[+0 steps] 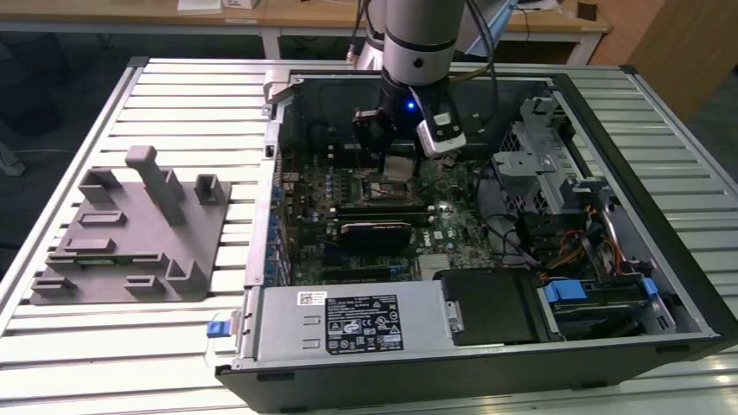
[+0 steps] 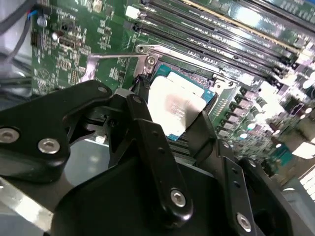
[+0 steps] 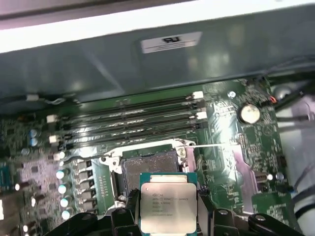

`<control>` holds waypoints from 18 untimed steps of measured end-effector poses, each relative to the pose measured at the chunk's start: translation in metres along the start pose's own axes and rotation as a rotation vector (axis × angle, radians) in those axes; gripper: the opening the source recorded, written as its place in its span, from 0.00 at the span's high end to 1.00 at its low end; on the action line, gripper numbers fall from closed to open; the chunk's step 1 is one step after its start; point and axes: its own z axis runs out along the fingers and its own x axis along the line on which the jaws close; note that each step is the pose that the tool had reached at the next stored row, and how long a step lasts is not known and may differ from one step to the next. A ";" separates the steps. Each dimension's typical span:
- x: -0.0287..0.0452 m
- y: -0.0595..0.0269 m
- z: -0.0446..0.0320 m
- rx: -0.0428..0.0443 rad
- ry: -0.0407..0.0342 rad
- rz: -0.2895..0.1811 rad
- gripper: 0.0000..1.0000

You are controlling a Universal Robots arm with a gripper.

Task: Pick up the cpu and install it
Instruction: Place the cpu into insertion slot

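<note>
The cpu (image 3: 167, 206), a flat square chip with a pale metal top on a teal board, is held between the two black fingers of my gripper (image 3: 167, 210). It hangs just above and slightly in front of the open dark socket (image 3: 150, 167) on the motherboard. In the second wrist view the cpu (image 2: 176, 105) sits tilted between the fingertips (image 2: 142, 96), close over the socket's metal frame. In the exterior view my gripper (image 1: 398, 166) is lowered inside the open computer case, over the socket (image 1: 390, 186).
Memory slots (image 3: 128, 123) run beside the socket, and a thin socket lever (image 2: 118, 56) lies out to one side. The case wall (image 1: 275, 173), drive cage (image 1: 542, 164) and power supply (image 1: 352, 324) surround the board. A grey tray with upright posts (image 1: 133, 229) lies at the exterior view's left.
</note>
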 end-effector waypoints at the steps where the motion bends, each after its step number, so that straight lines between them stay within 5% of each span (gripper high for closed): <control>1: 0.0000 0.0000 0.0000 0.0000 -0.0010 0.018 0.45; 18: 0.0000 0.0000 0.0003 0.0000 -0.0194 0.326 0.45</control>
